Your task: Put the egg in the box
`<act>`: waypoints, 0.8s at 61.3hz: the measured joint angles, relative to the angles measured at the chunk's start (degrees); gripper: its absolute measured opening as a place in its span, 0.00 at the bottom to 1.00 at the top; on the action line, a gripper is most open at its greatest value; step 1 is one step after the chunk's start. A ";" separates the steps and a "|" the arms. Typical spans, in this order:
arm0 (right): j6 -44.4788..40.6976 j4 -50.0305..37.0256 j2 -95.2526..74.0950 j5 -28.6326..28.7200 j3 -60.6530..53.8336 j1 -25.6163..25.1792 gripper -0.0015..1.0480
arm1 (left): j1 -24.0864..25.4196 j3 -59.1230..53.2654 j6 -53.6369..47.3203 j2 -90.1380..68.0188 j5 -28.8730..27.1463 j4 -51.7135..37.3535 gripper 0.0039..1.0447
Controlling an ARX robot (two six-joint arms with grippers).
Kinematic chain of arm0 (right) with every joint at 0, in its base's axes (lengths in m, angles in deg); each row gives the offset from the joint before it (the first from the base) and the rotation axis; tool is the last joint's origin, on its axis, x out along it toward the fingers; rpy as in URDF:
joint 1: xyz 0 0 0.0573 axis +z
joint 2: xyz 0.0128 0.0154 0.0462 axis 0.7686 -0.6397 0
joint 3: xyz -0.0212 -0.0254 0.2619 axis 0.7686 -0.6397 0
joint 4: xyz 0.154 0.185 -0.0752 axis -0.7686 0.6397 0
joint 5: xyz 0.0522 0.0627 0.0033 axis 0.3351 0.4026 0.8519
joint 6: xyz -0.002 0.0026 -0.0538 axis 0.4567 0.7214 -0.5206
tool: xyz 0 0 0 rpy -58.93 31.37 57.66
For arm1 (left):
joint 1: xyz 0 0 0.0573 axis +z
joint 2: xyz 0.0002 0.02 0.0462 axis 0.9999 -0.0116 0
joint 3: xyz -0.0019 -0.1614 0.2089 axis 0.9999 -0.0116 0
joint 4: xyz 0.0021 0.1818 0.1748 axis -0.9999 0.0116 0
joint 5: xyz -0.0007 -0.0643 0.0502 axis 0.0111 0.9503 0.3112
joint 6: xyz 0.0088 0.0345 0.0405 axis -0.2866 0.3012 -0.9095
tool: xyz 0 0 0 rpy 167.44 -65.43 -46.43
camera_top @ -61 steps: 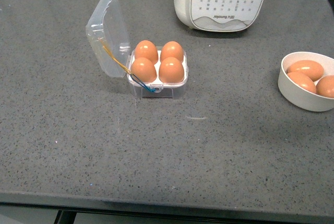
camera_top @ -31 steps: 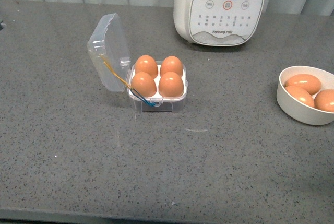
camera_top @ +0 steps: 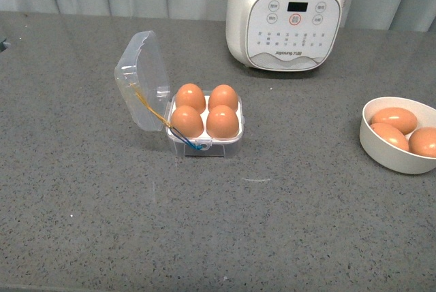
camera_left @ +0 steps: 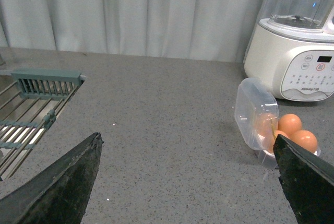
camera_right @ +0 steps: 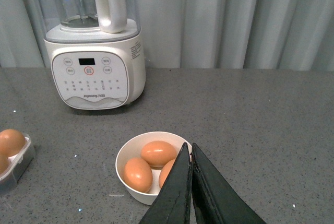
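Observation:
The box (camera_top: 204, 143) stands on the grey counter with its clear lid (camera_top: 142, 88) swung open to the left. All its cells hold orange-brown eggs (camera_top: 222, 121). It also shows in the left wrist view (camera_left: 261, 125), with eggs in it. Three more eggs (camera_top: 393, 118) lie in a white bowl (camera_top: 381, 149) at the right, also in the right wrist view (camera_right: 136, 192). My left gripper (camera_left: 188, 145) is open and empty, away from the box. My right gripper (camera_right: 189, 148) is shut and empty, in front of the bowl. Neither arm shows in the front view.
A white blender (camera_top: 291, 16) stands at the back of the counter, also in the right wrist view (camera_right: 94, 72). A grey-green dish rack (camera_left: 31, 104) sits at the counter's left end. Curtains hang behind.
The front view has shifted: everything sits lower in the picture and more of the blender shows. The box, eggs and bowl keep their places relative to each other.

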 joint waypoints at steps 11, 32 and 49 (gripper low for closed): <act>0.00 5.77 6.38 0.00 -0.04 0.00 0.01 | 0.00 0.00 0.00 0.00 0.00 0.00 0.94; 0.00 16.90 18.01 0.00 -0.07 0.00 0.01 | 0.00 0.00 0.00 0.00 0.00 0.00 0.94; 0.00 22.69 23.85 0.02 -0.07 0.00 0.01 | 0.00 0.00 0.00 0.00 0.00 0.00 0.94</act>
